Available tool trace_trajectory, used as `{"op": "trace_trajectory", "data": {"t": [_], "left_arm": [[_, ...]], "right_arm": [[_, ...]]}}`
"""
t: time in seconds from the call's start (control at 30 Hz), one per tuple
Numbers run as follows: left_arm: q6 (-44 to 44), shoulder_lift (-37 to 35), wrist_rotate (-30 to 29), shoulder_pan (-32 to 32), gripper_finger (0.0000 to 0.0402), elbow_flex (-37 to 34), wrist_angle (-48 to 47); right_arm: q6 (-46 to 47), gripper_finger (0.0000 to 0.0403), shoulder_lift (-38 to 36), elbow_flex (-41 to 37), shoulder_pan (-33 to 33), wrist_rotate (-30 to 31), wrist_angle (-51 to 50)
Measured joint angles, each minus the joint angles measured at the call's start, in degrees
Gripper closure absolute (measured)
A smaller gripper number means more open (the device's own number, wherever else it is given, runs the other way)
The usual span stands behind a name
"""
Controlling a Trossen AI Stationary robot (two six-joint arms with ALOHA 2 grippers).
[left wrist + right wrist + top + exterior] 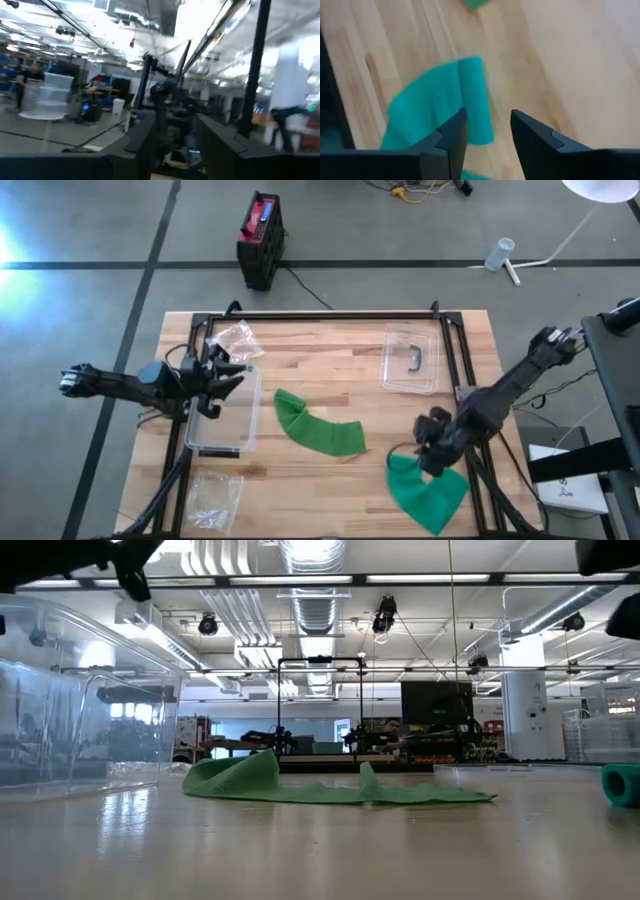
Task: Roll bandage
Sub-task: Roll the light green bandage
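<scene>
- My right gripper [432,442] hangs low over the table's [330,480] near right part, right at the upper edge of a green bandage [428,492] spread there.
- From the right wrist, its fingers [451,134] stand apart with bare wood showing in the gap; they hold nothing.
- Just ahead of those fingers the bandage's end is wound into a short roll [475,97], with flat cloth trailing off to one side.
- The low view catches that roll [621,784] at the far right, resting on the wood.
- A second bandage [317,427] lies loose and crumpled near the table's middle, well apart from the first.
- My left gripper [222,377] is moving above a clear bin [224,417] at the table's left side; its fingers [141,137] are spread and empty in the left wrist view.
- A clear lid [411,360] with a dark handle sits at the far right part of the table.
- One clear bag [235,338] lies beyond the bin, another [213,498] at the near left corner.
</scene>
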Motion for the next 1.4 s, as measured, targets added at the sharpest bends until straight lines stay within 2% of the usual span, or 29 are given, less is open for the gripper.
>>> {"op": "trace_trajectory", "data": {"t": [0.2,0.47,0.77,1.07,1.23,1.4], "left_arm": [[9.0,9.9,-1.3,0.0,0.0218,7.9,-2.5],[9.4,21.1,-1.2,0.0,0.0172,12.3,-2.0],[9.5,29.6,-1.2,0.0,0.0169,15.5,2.8],[10.7,37.2,-1.2,0.2,0.0169,21.7,2.9],[9.8,41.3,0.0,0.2,0.0170,26.6,-2.1],[9.9,44.7,3.4,0.2,0.0169,25.7,3.3]], "right_arm": [[1.7,0.0236,9.7,0.9,3.0,0.0,0.3],[-0.2,0.0231,17.5,0.9,3.0,-0.2,1.3],[-1.7,0.0231,19.2,0.9,3.0,-6.5,3.1],[-1.2,0.0230,16.4,1.5,3.0,-7.7,4.0],[-1.4,0.0230,17.7,0.8,3.0,-7.3,4.6],[-2.3,0.0239,19.4,0.3,3.0,-7.3,5.2]]}}
